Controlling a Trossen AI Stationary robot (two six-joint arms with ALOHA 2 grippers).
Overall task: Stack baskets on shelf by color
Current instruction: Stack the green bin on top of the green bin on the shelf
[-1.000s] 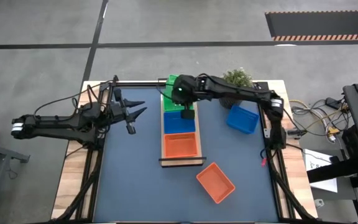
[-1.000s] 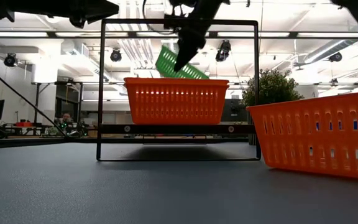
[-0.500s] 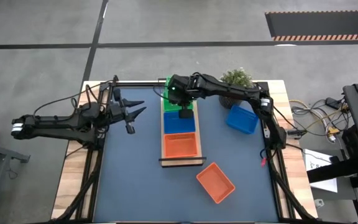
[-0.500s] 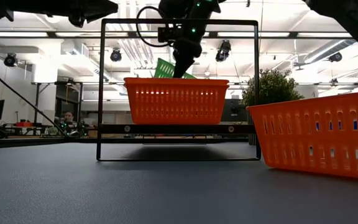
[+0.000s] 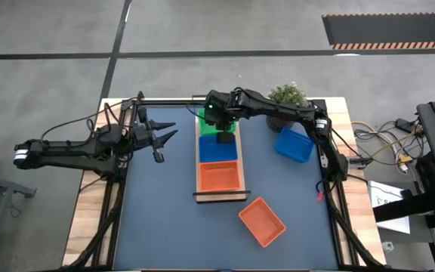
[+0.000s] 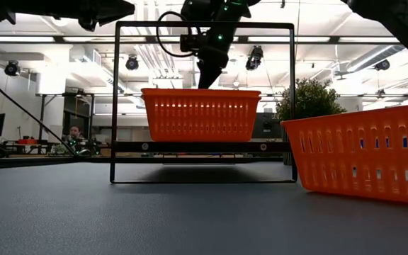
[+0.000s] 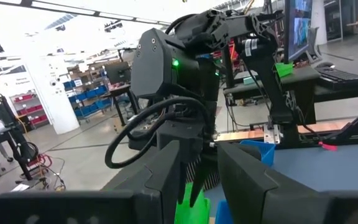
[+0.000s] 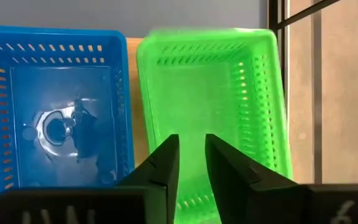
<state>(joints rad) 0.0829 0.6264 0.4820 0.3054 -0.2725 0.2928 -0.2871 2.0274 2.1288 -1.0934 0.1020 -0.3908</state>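
Over on the left we see the left gripper [image 5: 165, 136] hovering above the table, fingers partly open, holding nothing. Moving to the middle, the shelf [image 5: 219, 196] carries an orange basket [image 5: 219, 177] nearest, a blue basket [image 5: 217, 150] next, a green basket [image 8: 213, 93] farthest. The right gripper [image 8: 191, 165] is opening over that green basket. Right of the shelf, a second blue basket [image 5: 294, 143] and a second orange basket [image 5: 262, 221] sit on the table.

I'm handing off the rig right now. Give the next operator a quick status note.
Right pincer: opening over the green basket, lowered at the shelf's far end.
Left pincer: open, waiting at table left, holding nothing.
On shelf: green, blue basket, orange basket in a row.
Left: loose blue basket by the plant and loose orange basket on the table need stacking by colour.
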